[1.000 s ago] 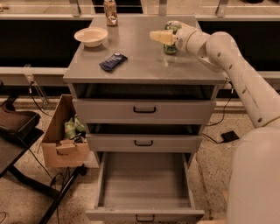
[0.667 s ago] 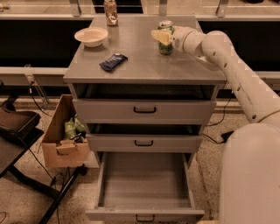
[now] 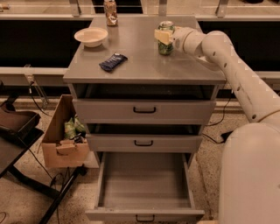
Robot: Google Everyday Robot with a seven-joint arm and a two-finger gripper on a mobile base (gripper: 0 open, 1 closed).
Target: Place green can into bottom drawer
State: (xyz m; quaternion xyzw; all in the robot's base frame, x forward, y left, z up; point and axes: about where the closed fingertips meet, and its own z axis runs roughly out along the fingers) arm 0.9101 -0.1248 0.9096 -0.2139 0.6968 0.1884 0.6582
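The green can [image 3: 166, 46] stands upright on the grey cabinet top [image 3: 144, 68], at the back right. My gripper [image 3: 165, 36] reaches in from the right and sits around the can's upper half, with its cream-coloured part across the can's front. The can's base rests on the top. The bottom drawer [image 3: 144, 186] is pulled fully out at floor level, and its long grey tray holds nothing.
A white bowl [image 3: 91, 36], a dark blue packet [image 3: 113, 61] and a tan and reddish can [image 3: 110, 7] also sit on the top. Two upper drawers [image 3: 144, 110] are slightly ajar. A cardboard box [image 3: 61, 142] and a dark chair [image 3: 15, 127] stand to the left.
My gripper closed around the can's upper half. The can stays about where it was on the cabinet top.
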